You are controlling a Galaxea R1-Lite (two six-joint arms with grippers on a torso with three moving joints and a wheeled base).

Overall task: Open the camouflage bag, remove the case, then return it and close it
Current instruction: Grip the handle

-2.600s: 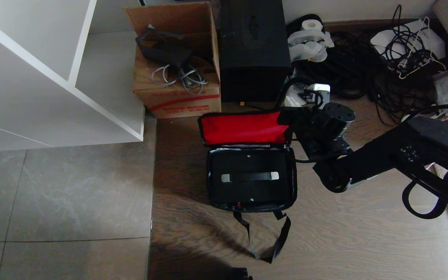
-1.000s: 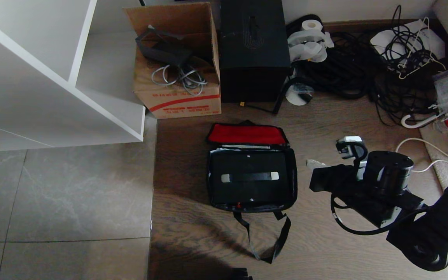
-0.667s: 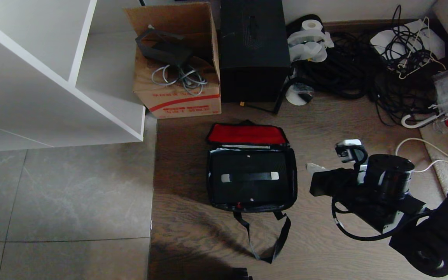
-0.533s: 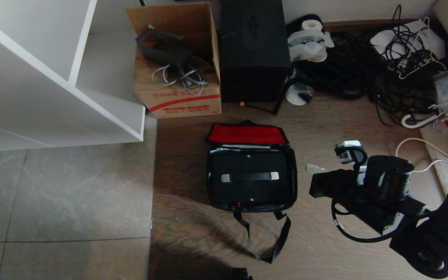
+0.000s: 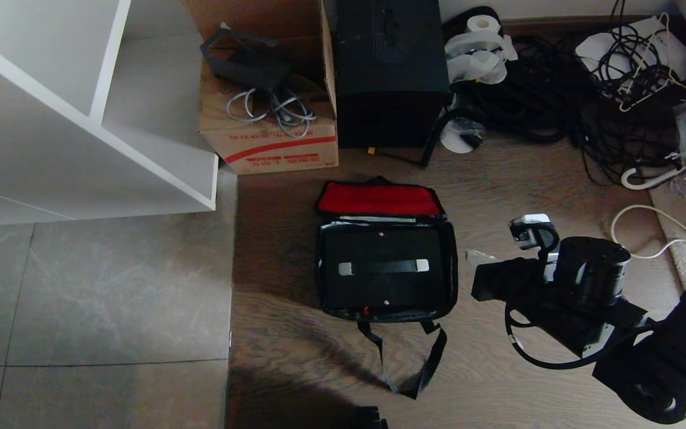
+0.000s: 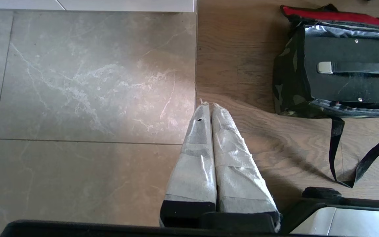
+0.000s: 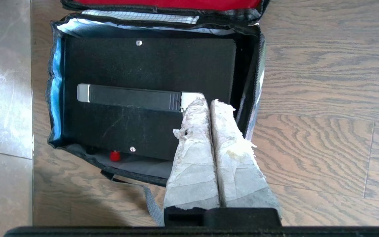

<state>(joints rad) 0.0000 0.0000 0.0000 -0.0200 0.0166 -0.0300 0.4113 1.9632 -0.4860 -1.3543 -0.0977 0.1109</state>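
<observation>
the left gripper [image 6: 208, 108] sat out of the head view, fingers pressed together on nothing, hanging over the seam between grey tile and wood floor [image 5: 527, 179], with the camouflage bag [image 5: 451, 268] off to its right. the bag lay on the wood in the middle of the scene, flap thrown back toward the wall so the red lining [image 5: 379, 198] faced up, black straps [image 5: 405, 363] trailing toward the robot. the case [image 5: 382, 265] lay flat inside the open bag, long axis running left-right, its handle [image 5: 383, 266] along that same axis. the right gripper [image 5: 475, 257] hovered just right of the bag's right wall, fingers clamped together, holding nothing. so the case lay to the left of the right gripper, and the right arm was clearly the nearer one; judgement: the next reach goes leftward to the handle and the fingers would need to part first. the head view showed the gripper sitting beside the bag rather than over it. the right wrist view showed what the head view did not: the fingertips [image 7: 196, 107] lined up with the handle's right end, and the grey-blue lining. the left wrist view alone showed the camouflage fabric on the bag's side.
</observation>
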